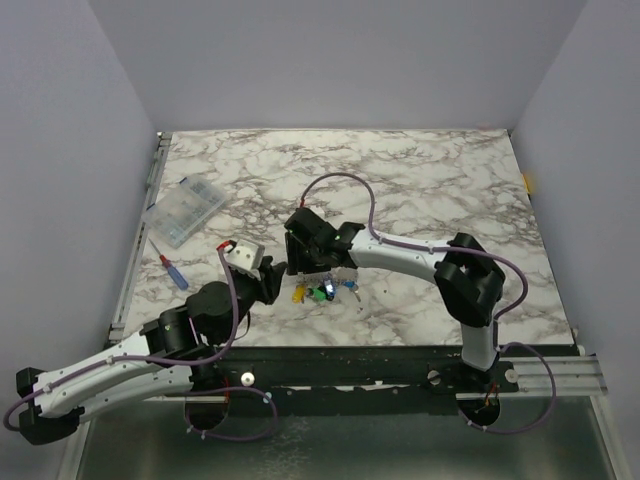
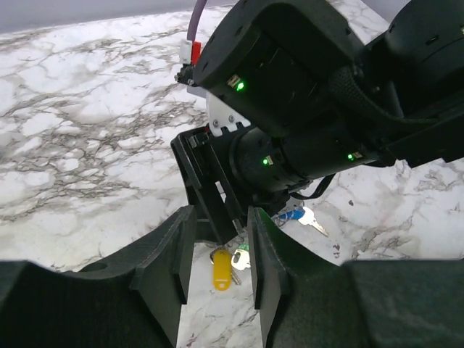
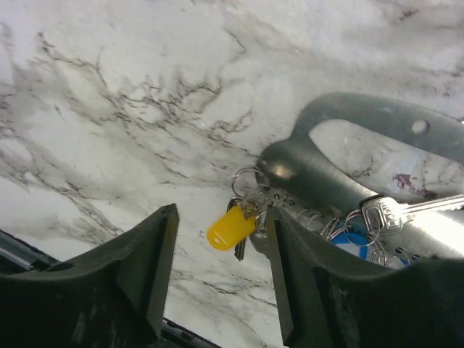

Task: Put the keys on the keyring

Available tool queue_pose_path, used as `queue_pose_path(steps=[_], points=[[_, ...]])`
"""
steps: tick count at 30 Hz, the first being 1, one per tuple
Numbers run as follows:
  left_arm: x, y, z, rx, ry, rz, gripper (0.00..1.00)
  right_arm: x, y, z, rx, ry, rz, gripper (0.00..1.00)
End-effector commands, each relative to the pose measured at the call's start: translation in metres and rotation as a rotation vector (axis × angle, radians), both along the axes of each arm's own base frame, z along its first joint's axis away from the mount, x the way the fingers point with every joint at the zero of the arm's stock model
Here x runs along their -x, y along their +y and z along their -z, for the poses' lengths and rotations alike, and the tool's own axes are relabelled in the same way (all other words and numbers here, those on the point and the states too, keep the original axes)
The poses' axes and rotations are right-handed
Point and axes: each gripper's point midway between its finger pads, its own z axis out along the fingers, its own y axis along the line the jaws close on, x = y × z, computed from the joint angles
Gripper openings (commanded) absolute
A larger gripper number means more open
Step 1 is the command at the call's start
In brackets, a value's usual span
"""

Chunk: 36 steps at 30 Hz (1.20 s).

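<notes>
A clear box (image 1: 185,210) and a screwdriver (image 1: 170,270) lie at the left of the tabletop (image 1: 430,180). The left end effector (image 2: 220,235) hangs high just left of the keys (image 1: 322,292). Its fingers are apart and hold nothing, and the yellow key (image 2: 221,268) lies below the gap. The keys sit bunched at the near middle. The thin keyring (image 3: 235,178) lies there against a grey clip (image 3: 362,119). The right end effector (image 3: 221,221) stands over the bunch, fingers apart, with the yellow key between them on the marble.
</notes>
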Motion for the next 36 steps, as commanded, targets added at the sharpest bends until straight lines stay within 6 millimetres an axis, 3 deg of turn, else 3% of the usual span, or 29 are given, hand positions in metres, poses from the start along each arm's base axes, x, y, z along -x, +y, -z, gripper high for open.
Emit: queue_pose_path(steps=[1, 6, 14, 20, 22, 26, 30, 33, 36], points=[[-0.006, 0.019, 0.005, -0.023, -0.020, -0.089, 0.43, -0.010, 0.012, -0.022, -0.004, -0.064, -0.050, 0.62], [-0.008, 0.016, 0.007, -0.065, -0.023, -0.082, 0.44, -0.016, -0.020, -0.031, 0.071, -0.154, -0.009, 0.63], [-0.010, 0.004, 0.008, -0.170, -0.041, -0.027, 0.46, 0.001, -0.086, -0.009, 0.191, -0.133, 0.095, 0.54], [-0.010, -0.014, 0.026, -0.179, 0.002, 0.011, 0.46, 0.004, -0.081, -0.008, 0.169, -0.102, 0.074, 0.54], [-0.011, -0.023, 0.035, -0.146, 0.057, 0.008, 0.46, -0.001, -0.087, -0.009, 0.186, -0.122, 0.101, 0.54], [-0.015, -0.045, 0.065, -0.118, 0.196, 0.006, 0.49, -0.025, -0.126, -0.009, 0.182, -0.124, 0.197, 0.53], [-0.037, -0.063, 0.094, -0.078, 0.407, 0.013, 0.51, -0.044, -0.166, -0.018, 0.157, -0.148, 0.270, 0.53], [-0.050, -0.075, 0.120, -0.065, 0.565, 0.063, 0.48, -0.048, -0.188, -0.026, 0.167, -0.185, 0.308, 0.54], [-0.064, -0.088, 0.132, -0.072, 0.602, 0.089, 0.47, -0.046, -0.203, -0.025, 0.146, -0.187, 0.328, 0.54]])
